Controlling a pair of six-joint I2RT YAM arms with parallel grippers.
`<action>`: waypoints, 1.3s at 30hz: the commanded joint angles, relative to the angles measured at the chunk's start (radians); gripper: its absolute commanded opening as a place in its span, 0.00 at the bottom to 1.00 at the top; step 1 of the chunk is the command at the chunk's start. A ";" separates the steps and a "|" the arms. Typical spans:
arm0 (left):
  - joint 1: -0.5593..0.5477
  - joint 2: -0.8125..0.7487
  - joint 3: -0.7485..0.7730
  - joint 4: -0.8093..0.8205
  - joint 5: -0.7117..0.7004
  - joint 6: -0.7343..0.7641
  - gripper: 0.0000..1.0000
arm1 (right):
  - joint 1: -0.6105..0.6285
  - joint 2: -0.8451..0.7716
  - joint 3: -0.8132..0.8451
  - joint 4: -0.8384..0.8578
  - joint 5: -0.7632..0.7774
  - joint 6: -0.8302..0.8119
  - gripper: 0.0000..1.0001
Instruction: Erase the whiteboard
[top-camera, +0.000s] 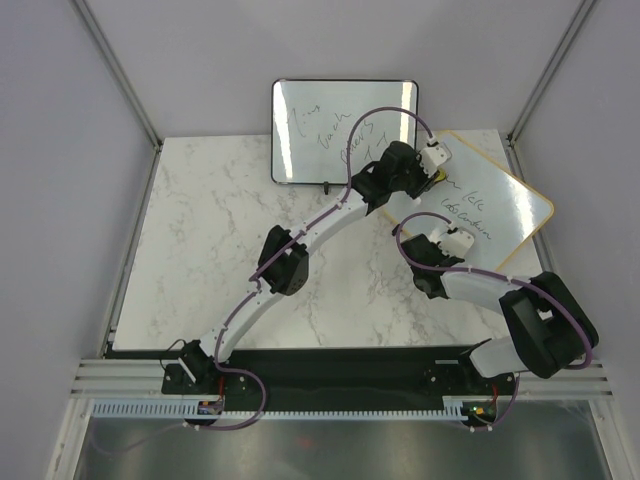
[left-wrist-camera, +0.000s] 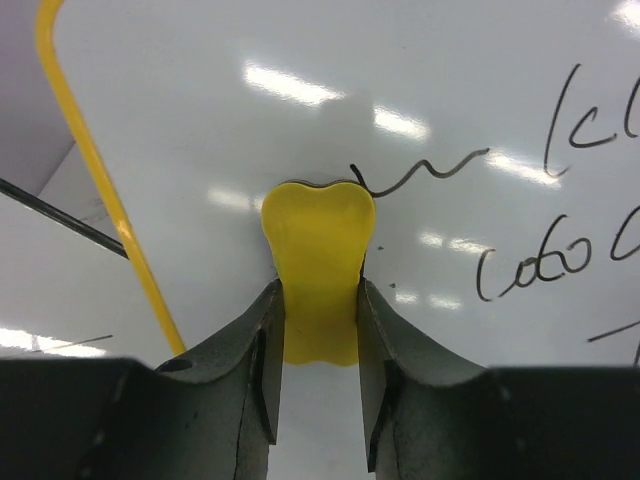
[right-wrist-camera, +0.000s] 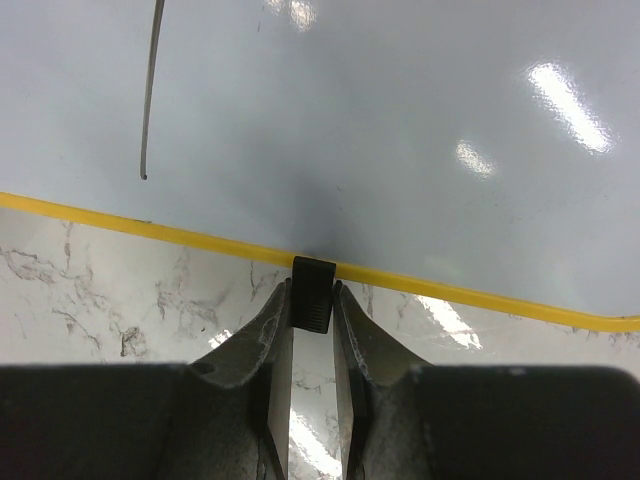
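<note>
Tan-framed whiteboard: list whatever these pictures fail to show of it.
- Top view: the left arm covers one corner of the whiteboard; its writing is too small to read.
- Left wrist view: the words run off the right edge; the yellow eraser hides the board beneath it.
- Right wrist view: the fingers hide the lower part of the black foot.

Left fingers (left-wrist-camera: 262, 340), reaching toward 1 o'clock, grip a yellow eraser (left-wrist-camera: 318, 250); right fingers (right-wrist-camera: 272, 325), arm (top-camera: 480, 285) folded toward 11 o'clock, pinch a black foot (right-wrist-camera: 312, 297).
</note>
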 joint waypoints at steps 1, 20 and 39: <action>-0.026 -0.014 -0.002 -0.168 0.144 0.021 0.02 | 0.015 0.032 -0.017 -0.076 -0.116 0.015 0.00; 0.006 -0.014 -0.026 0.083 -0.252 0.206 0.02 | 0.015 0.026 -0.019 -0.082 -0.116 0.023 0.00; -0.088 -0.055 0.006 -0.116 0.064 0.322 0.02 | 0.017 0.009 -0.031 -0.079 -0.113 0.028 0.00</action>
